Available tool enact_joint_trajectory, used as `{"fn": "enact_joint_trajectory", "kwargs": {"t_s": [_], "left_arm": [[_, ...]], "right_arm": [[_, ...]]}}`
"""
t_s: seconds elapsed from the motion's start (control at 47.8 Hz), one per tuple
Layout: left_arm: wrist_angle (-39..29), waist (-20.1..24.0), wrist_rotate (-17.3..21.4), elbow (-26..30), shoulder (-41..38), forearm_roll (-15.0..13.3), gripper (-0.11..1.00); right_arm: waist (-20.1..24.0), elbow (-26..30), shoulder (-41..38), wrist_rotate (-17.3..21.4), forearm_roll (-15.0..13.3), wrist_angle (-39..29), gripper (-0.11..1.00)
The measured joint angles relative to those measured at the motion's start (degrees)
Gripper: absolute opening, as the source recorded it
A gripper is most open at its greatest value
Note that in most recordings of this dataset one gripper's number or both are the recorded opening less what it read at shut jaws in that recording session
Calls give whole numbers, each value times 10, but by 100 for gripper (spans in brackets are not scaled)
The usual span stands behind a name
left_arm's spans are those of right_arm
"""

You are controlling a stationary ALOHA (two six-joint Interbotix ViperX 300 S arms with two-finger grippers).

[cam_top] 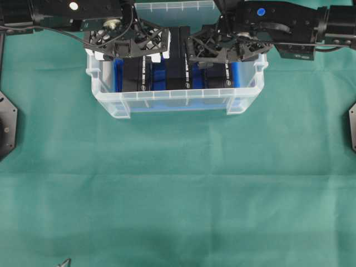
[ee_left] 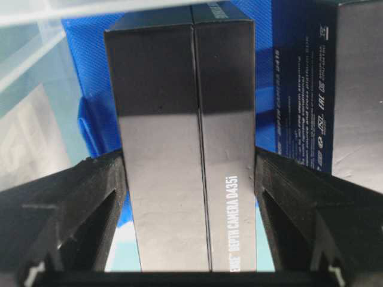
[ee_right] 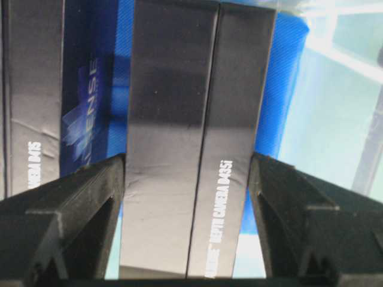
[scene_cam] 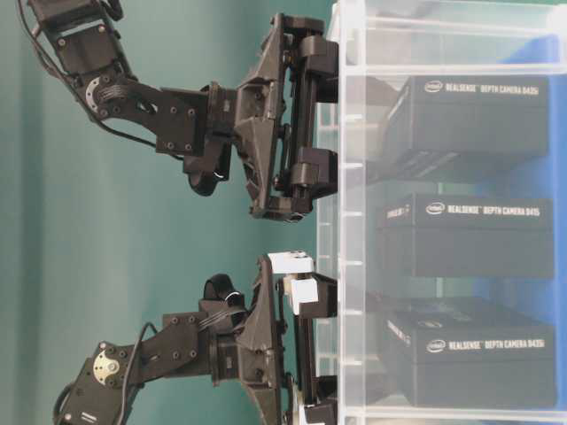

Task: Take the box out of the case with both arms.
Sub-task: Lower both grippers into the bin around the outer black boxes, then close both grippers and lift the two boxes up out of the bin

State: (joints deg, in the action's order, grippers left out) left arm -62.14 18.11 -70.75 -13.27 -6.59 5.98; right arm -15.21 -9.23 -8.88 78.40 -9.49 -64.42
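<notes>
Both the left gripper (ee_left: 188, 179) and right gripper (ee_right: 185, 179) clamp separate upright black cardboard boxes (ee_left: 185, 137) in the clear plastic tub (cam_top: 178, 100) at upper frame; next, seemingly, a straight lift.

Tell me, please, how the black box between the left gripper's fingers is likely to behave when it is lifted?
The black box looks like stiff cardboard with crisp edges, so it should probably hold its shape. Its glossy faces may slip against the left gripper. Standing on edge in the case, it could tip if nudged.

"DEPTH CAMERA D435i" on black box (ee_left: 230, 179) spines.
</notes>
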Motion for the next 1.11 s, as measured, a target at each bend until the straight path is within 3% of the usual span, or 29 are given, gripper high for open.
{"fn": "enact_joint_trajectory", "kwargs": {"t_s": [0.669,1.109], "left_arm": [[-7,-1,-3,5,1,-6,62],[-71,-7,3,54,24,-15,62]], "right_arm": [[-1,4,0,0,0,6,65],[-5,44,23,-3,-18,-40,65]]}}
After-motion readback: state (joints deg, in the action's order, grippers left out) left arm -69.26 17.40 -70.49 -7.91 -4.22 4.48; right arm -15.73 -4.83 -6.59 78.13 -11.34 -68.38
